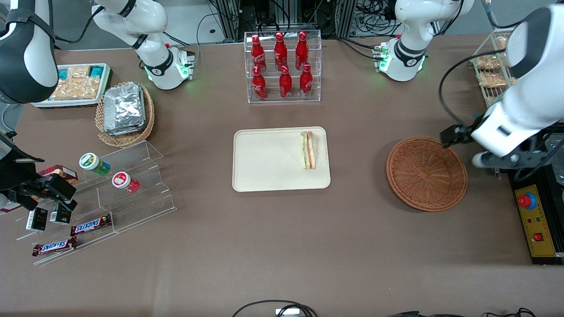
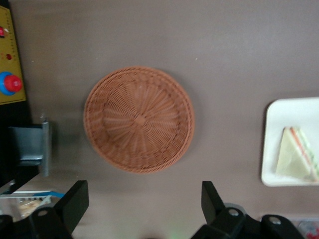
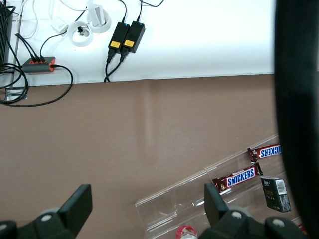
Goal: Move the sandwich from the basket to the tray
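And the job looks done from here: the sandwich (image 1: 309, 149) stands on its edge on the tray (image 1: 264, 176), at the end of it nearest the working arm, close to the rim but fully inside, and nothing seems left but for the arm to park. Nearest the front camera, on the parked arm's end of the table, a clear acrylic stepped stand (image 1: 132, 193) carries Snickers bars (image 1: 90, 225) in glossy wrappers and two small round-lidded tubs (image 1: 94, 163). Moving up, the tray itself is a flat cream-beige rectangle with rounded corners and a low raised rim, matte and smooth, and the sandwich on it is a triangular wedge in clear wrap, white bread with green and orange-red layers showing along the cut edge. Toward the working arm's end sits the basket (image 1: 426, 174), round, shallow, reddish-brown wicker woven in rings out from a small centre knot, and it holds nothing now. The gripper (image 2: 144, 204) hangs high over the table beside the basket, its fingers spread wide apart and carrying nothing, well apart from the sandwich. Farthest from the camera, a clear rack of red bottles (image 1: 283, 66) stands upright, shiny and narrow-necked, with a lighter tan basket of crinkled foil packets (image 1: 124, 110) off toward the parked arm's end.
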Controlling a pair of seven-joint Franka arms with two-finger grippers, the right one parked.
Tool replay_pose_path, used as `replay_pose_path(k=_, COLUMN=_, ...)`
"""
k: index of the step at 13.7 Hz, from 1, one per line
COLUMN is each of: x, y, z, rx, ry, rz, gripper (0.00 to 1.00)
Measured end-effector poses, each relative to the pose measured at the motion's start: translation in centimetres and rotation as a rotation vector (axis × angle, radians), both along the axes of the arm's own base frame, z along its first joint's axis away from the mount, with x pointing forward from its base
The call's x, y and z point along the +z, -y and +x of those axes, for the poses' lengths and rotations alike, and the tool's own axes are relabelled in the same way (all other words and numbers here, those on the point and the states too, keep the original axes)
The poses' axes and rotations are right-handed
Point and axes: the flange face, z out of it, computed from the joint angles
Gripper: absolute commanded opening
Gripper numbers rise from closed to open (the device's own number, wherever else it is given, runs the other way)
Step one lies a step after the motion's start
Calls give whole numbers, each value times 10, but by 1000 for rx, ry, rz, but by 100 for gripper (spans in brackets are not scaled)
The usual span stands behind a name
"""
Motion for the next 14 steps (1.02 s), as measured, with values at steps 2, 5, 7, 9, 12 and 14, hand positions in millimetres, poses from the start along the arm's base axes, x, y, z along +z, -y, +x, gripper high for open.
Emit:
replay_pose_path(k=2, x=19, y=-23, z=-12, rx=-50, ry=-1, rz=-4, gripper=100)
replay_pose_path(k=5, x=38, y=-34, z=-23, rx=-94, ry=19, rz=-7, gripper=100)
replay_pose_path(k=7, x=39, y=-31, z=-24, rx=-105, ry=21, rz=-9, gripper=100)
replay_pose_path(k=9, x=37, y=-29, z=-24, rx=-110, ry=17, rz=-10, gripper=100)
replay_pose_path(k=12, x=35, y=-29, z=-24, rx=-111, ry=8, rz=-10, gripper=100)
replay_pose_path(k=14, x=34, y=-29, z=-25, rx=-127, ry=-1, rz=-12, gripper=100)
